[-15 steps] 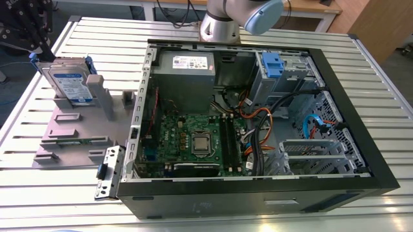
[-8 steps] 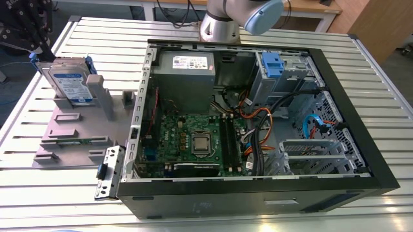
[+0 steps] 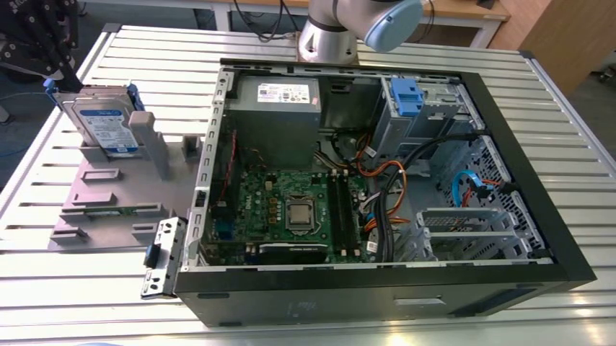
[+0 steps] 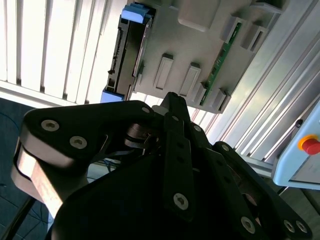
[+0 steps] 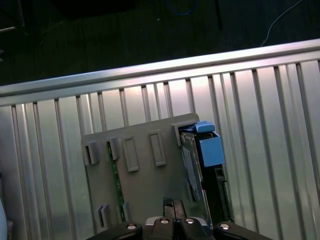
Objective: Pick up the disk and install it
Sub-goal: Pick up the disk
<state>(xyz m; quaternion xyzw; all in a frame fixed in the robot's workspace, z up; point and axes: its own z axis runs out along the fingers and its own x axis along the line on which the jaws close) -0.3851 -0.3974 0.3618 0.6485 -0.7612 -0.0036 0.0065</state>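
The disk (image 3: 104, 122) is a silver drive with a blue-and-white label and blue rails. It stands on edge in a grey holder plate (image 3: 106, 194) on the table, at the exterior view's left of the open computer case. Both wrist views look down on that plate, with the disk edge-on (image 5: 197, 165) (image 4: 131, 50) at its side. My gripper (image 5: 173, 204) (image 4: 171, 97) hangs above the plate, close to the disk. Its black fingers are pressed together with nothing between them.
The open computer case (image 3: 539, 216) holds a grey power supply (image 3: 277, 108), a green motherboard (image 3: 288, 209) and a drive bay with a blue latch (image 3: 406, 97). A metal bracket (image 3: 161, 256) lies by the case. A grey box with a red button (image 4: 305, 150) stands off the slatted table (image 3: 58, 288).
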